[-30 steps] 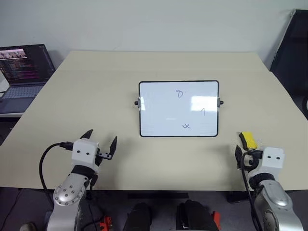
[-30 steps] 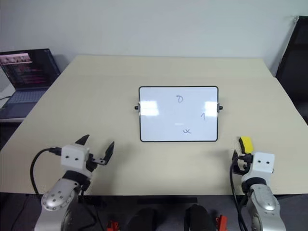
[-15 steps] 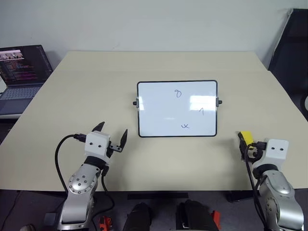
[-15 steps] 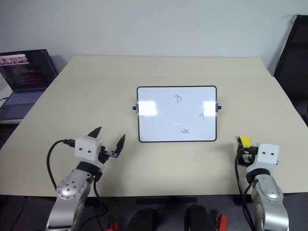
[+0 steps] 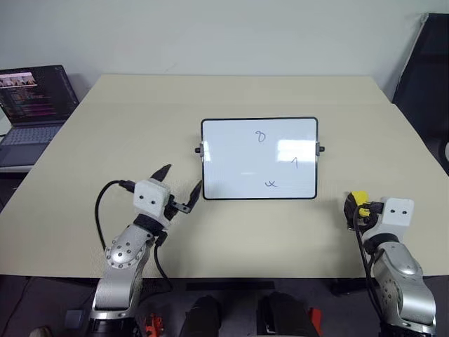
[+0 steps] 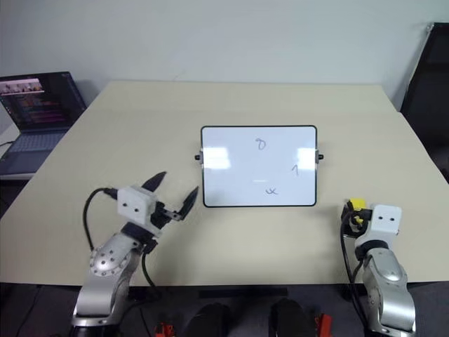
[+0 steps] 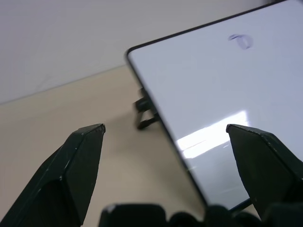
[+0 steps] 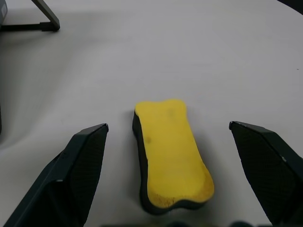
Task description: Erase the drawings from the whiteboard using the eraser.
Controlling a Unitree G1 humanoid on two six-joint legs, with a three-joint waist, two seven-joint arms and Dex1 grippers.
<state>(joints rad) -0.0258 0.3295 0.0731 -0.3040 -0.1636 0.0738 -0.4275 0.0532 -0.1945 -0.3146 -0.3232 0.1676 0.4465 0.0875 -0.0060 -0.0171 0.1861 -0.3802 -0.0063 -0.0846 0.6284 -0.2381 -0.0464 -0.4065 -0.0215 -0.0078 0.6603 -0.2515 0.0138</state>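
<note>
Rightward, the left gripper (image 5: 179, 189) has neared the whiteboard (image 5: 231, 158), open and empty. Right gripper (image 8: 168, 137), open and empty, straddles the eraser (image 8: 170, 153) at the board's 4 o'clock, apparently untouched; closing comes next.

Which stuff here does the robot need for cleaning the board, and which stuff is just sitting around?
For the job:
- whiteboard
- drawings on it
- yellow eraser, lying on the table between the open fingers of the right tool
- left tool, open, near the board's corner

Just sitting around:
- laptop
- table
</note>
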